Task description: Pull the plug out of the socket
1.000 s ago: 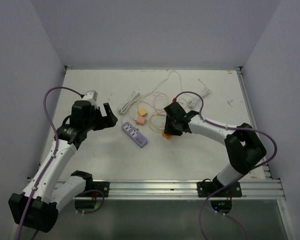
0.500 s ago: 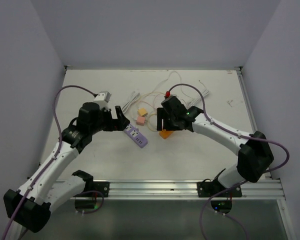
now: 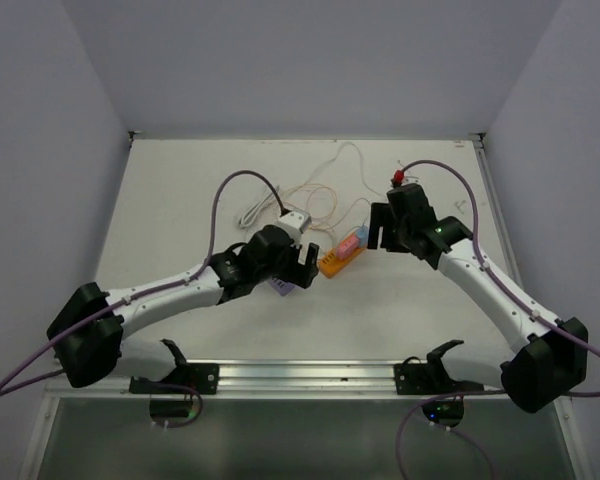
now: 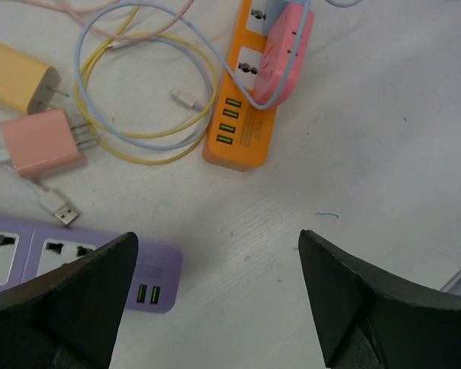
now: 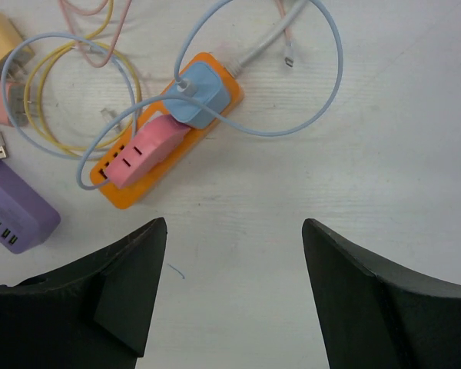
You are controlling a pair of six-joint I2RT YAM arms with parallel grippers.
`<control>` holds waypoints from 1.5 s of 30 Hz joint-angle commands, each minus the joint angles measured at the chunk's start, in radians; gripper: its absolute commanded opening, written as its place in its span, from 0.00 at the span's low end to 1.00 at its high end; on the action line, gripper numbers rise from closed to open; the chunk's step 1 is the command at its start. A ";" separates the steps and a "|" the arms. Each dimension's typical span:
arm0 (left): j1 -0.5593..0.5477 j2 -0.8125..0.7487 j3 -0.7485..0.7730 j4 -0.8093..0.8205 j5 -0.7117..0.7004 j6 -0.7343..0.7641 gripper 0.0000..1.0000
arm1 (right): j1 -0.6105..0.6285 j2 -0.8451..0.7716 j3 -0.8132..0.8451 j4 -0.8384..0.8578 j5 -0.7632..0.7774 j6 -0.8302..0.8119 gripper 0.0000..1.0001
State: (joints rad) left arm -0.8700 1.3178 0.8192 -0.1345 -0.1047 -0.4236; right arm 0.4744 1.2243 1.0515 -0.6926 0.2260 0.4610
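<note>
1. The left gripper (image 4: 215, 307) is spread wide. Its fingers (image 4: 69, 300) hold nothing, and mostly bare table (image 4: 369, 154) lies between them.
2. Just ahead of the finger at the wrist view's left lies the purple strip (image 4: 77, 257). Its USB end reaches in between the two fingers, and its near edge is hidden by that finger.
3. Farther ahead, about midway between the fingers, the orange strip (image 4: 238, 146) points away from them. The pink plug (image 4: 284, 54) sits on its sockets at the far end (the frame cuts off the rest).
4. Ahead and to the left of the fingers lie a pink charger (image 4: 42, 142) and a yellow charger (image 4: 15, 77). Beside them are loops of yellow cable (image 4: 138, 146) and blue cable (image 4: 138, 46).
5. The right gripper (image 5: 234, 300) is also spread, with nothing between its fingers (image 5: 100, 300).
6. Ahead of its left-hand finger the orange strip lies slantwise, well apart from both fingers. The pink plug is the nearer one, and the blue plug (image 5: 200, 96) touches it just beyond, both on the strip.
7. The blue cable swings in a wide loop ahead of the right-hand finger.
8. From above, the two grippers flank the orange strip, one near each end, and neither touches it.
</note>
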 commanded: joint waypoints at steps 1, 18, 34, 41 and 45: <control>-0.078 0.069 0.012 0.278 -0.185 0.103 0.89 | -0.019 -0.039 -0.022 0.010 -0.022 -0.041 0.75; -0.198 0.428 -0.100 0.875 -0.385 0.281 0.81 | -0.049 -0.046 -0.058 0.104 -0.151 -0.099 0.76; -0.196 0.586 -0.080 1.030 -0.322 0.333 0.73 | -0.063 0.007 0.010 0.051 -0.139 -0.052 0.76; -0.193 0.644 -0.075 1.104 -0.300 0.358 0.70 | -0.063 0.052 0.027 0.042 -0.162 0.033 0.76; -0.188 0.666 -0.080 1.125 -0.294 0.344 0.59 | -0.063 0.070 0.051 0.016 -0.140 0.090 0.77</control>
State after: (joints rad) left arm -1.0645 1.9663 0.7235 0.8783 -0.4107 -0.0853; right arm 0.4175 1.2858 1.0458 -0.6441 0.0830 0.4820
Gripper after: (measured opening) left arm 0.626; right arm 0.764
